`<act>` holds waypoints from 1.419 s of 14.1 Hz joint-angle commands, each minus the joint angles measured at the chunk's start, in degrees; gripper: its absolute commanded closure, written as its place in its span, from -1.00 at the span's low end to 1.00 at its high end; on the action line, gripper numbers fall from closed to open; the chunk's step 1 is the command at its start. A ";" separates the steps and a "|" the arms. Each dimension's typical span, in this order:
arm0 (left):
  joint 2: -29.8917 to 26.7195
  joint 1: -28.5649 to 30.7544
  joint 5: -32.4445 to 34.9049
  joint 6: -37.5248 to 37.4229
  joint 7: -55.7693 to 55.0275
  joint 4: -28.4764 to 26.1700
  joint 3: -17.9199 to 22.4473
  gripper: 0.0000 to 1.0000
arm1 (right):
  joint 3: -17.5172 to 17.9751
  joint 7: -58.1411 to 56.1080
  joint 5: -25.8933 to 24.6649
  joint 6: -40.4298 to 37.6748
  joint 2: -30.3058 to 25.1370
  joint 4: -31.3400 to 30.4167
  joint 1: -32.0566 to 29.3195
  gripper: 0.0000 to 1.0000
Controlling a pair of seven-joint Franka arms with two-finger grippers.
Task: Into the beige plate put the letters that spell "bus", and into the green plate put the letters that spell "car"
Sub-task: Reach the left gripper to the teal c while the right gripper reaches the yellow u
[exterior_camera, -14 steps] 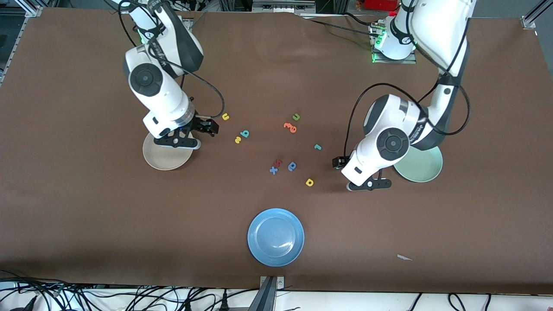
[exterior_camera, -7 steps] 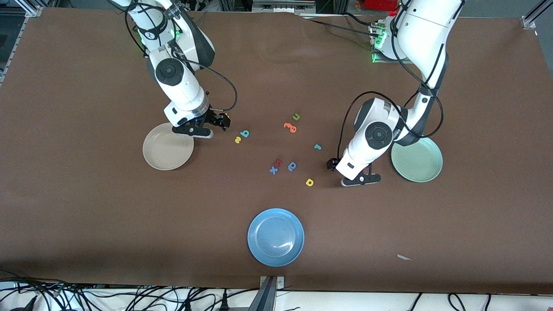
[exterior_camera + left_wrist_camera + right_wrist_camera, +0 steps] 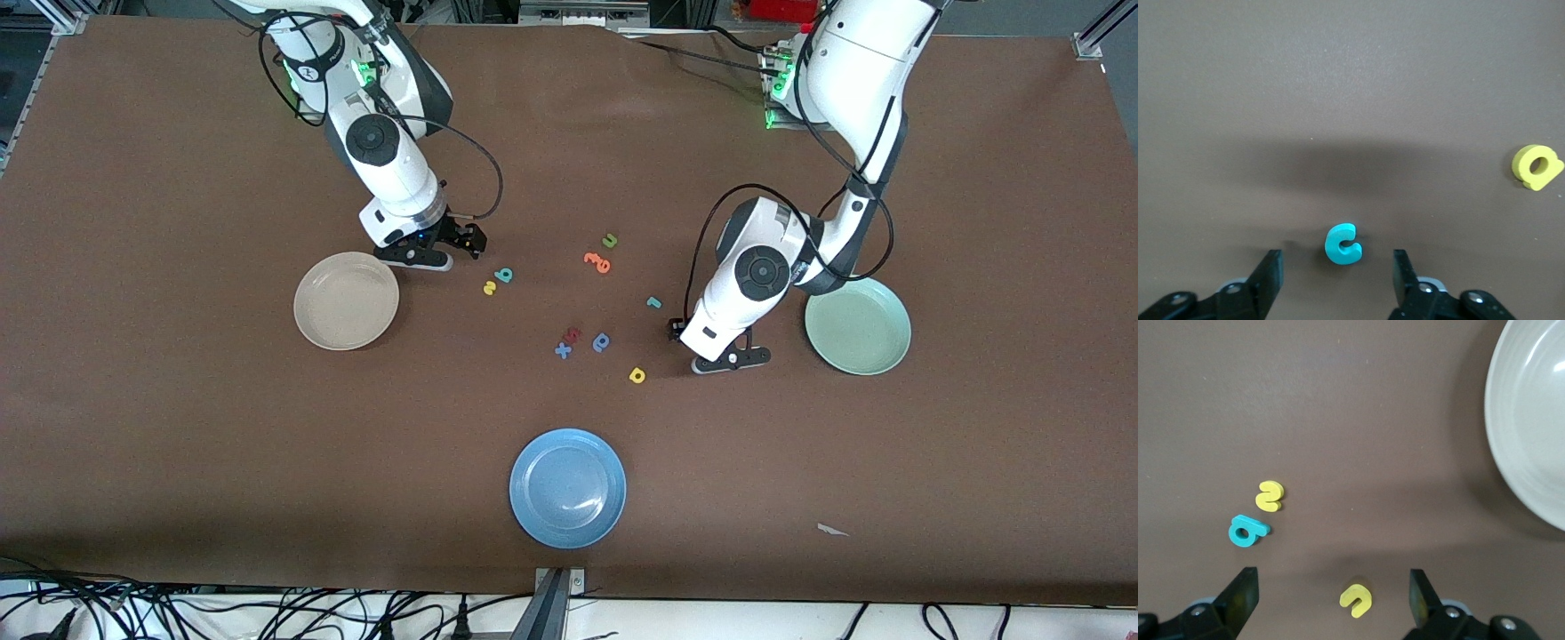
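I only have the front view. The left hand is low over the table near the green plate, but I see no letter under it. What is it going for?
Observer: A teal c lies flat in line with the gap of the open left hand, which does not touch it.
Operator: And the right hand, by the beige plate? It hides whatever is below.
Observer: The yellow u lies in the gap of the open right hand, clear of both sides.
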 commanded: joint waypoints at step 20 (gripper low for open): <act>2.60 -0.58 -1.68 1.73 -3.37 2.32 0.19 0.91 | 0.29 5.63 -6.98 11.80 4.41 -8.18 1.08 -0.99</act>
